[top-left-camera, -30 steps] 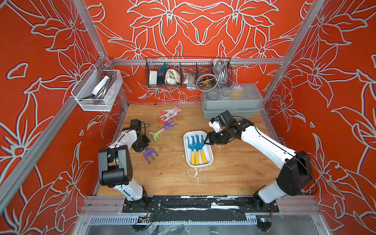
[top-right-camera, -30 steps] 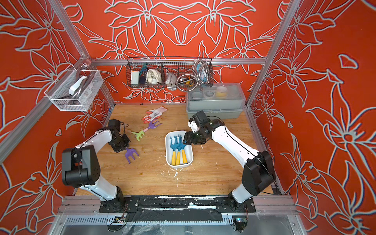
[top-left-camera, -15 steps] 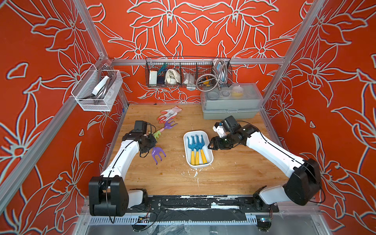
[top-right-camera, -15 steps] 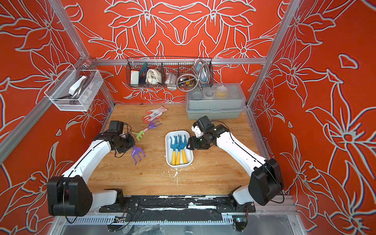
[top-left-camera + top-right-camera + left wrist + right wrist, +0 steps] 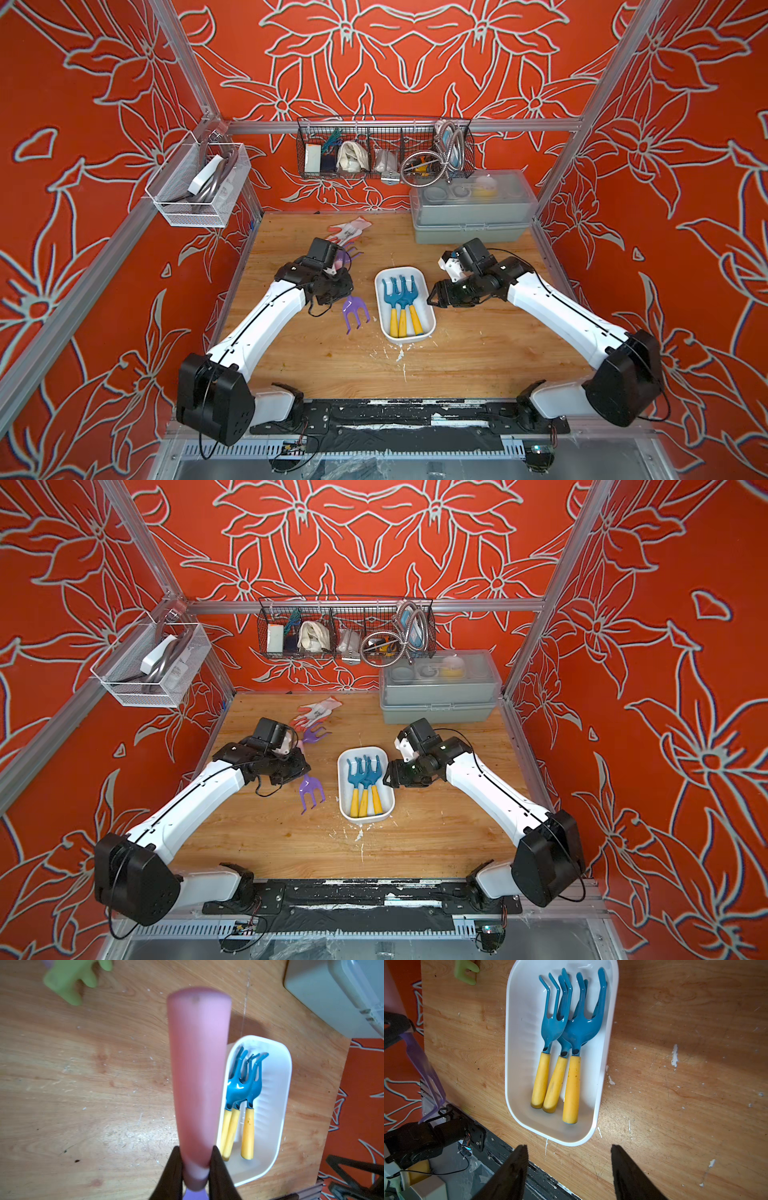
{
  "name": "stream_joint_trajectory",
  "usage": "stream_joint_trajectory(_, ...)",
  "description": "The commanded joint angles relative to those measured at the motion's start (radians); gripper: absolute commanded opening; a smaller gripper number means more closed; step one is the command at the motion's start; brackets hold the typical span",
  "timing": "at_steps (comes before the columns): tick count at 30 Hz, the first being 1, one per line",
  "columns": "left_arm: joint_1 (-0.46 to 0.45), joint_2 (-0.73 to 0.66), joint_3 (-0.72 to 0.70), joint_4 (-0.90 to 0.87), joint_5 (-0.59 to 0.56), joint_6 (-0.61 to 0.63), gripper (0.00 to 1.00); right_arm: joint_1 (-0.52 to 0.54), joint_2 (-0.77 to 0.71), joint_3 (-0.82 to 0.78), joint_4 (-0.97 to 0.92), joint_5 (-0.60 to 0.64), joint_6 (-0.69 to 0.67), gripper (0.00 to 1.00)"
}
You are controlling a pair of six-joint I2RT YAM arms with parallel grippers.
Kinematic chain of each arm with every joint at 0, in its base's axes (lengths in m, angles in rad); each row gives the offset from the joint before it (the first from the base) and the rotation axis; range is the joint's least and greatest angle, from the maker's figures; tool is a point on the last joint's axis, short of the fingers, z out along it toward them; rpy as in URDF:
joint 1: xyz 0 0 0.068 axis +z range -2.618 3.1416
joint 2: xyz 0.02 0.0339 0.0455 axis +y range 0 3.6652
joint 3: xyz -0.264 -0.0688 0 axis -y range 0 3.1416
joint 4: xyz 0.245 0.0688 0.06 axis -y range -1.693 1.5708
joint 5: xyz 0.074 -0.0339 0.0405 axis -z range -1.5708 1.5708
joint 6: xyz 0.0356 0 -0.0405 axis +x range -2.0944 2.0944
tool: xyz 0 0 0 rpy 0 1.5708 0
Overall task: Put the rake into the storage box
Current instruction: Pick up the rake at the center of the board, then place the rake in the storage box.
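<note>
Step in hand: carrying. My left tool is clamped on the pink handle of the purple rake, low on the handle near the head, as the left wrist view shows.
Rake now: lifted off the desk, tines pointing down and toward my base, just beside the storage box on its left side, not yet over it.
Storage box: white tub mid-desk; three blue rakes with yellow handles already lie in it side by side, heads toward the back wall.
Right tool: jaws apart, nothing between them, hovering just off the box's right edge.
Next move, as I judge it: swing the rake over the tub, turn it to lie lengthwise with the others, lower, then let go.
Watch: little free floor left, so it may rest on top of the others.
Elsewhere: a green rake lies on the desk behind.
</note>
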Motion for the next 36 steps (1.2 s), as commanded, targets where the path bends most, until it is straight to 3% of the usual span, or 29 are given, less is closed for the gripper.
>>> stream_joint_trajectory(1,-0.057,0.033,0.047,0.022,0.003,-0.055,0.06,-0.011,-0.015,-0.002,-0.011,0.028,0.002,0.64)
stream_joint_trajectory(15,-0.275,0.258,0.158,0.132,0.028,-0.162,0.05,-0.075,-0.064,-0.015,-0.044,0.03,-0.019,0.65)
stream_joint_trajectory(27,-0.349,0.451,0.297,0.157,0.035,-0.179,0.06,-0.092,-0.102,-0.036,-0.069,0.037,-0.026,0.65)
stream_joint_trajectory(36,-0.366,0.509,0.34,0.136,0.019,-0.152,0.13,-0.102,-0.134,-0.059,-0.08,0.038,-0.028,0.66)
